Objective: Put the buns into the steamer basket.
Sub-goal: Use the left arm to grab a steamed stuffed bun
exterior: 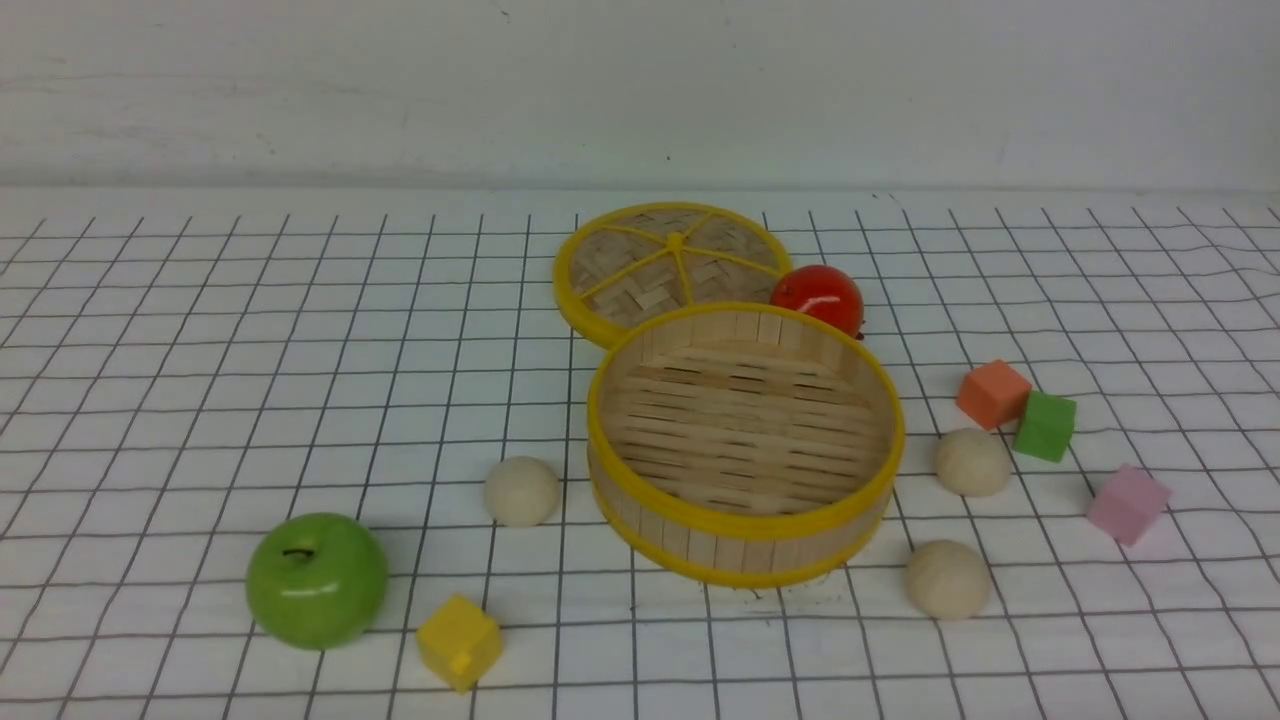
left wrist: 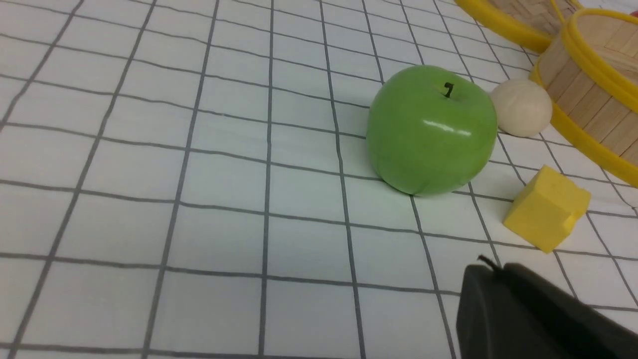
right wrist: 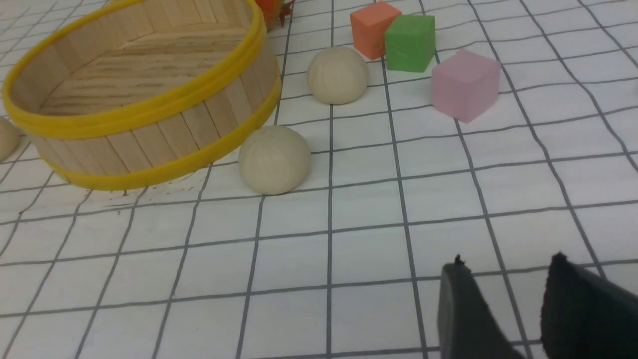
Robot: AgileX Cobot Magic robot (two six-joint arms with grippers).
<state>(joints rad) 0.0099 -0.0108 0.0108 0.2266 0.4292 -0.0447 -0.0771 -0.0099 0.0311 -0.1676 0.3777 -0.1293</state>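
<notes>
The steamer basket [exterior: 745, 530] stands empty in the middle of the gridded table, also in the left wrist view [left wrist: 593, 85] and right wrist view [right wrist: 149, 134]. One cream bun [exterior: 522, 490] lies left of it, next to the apple in the left wrist view [left wrist: 522, 107]. Two buns lie right of it, the far one [exterior: 972, 462] [right wrist: 337, 75] and the near one [exterior: 948, 578] [right wrist: 274, 159]. No arm shows in the front view. My left gripper [left wrist: 498, 269] is shut and empty, short of the apple. My right gripper [right wrist: 508, 262] is open and empty, short of the near bun.
A green apple [exterior: 317, 579] [left wrist: 431, 129] and a yellow block [exterior: 459, 641] [left wrist: 547, 208] lie front left. The woven lid [exterior: 670, 265] and a red tomato [exterior: 818, 297] sit behind the basket. Orange [exterior: 993, 393], green [exterior: 1045, 425] and pink [exterior: 1128, 504] blocks lie right.
</notes>
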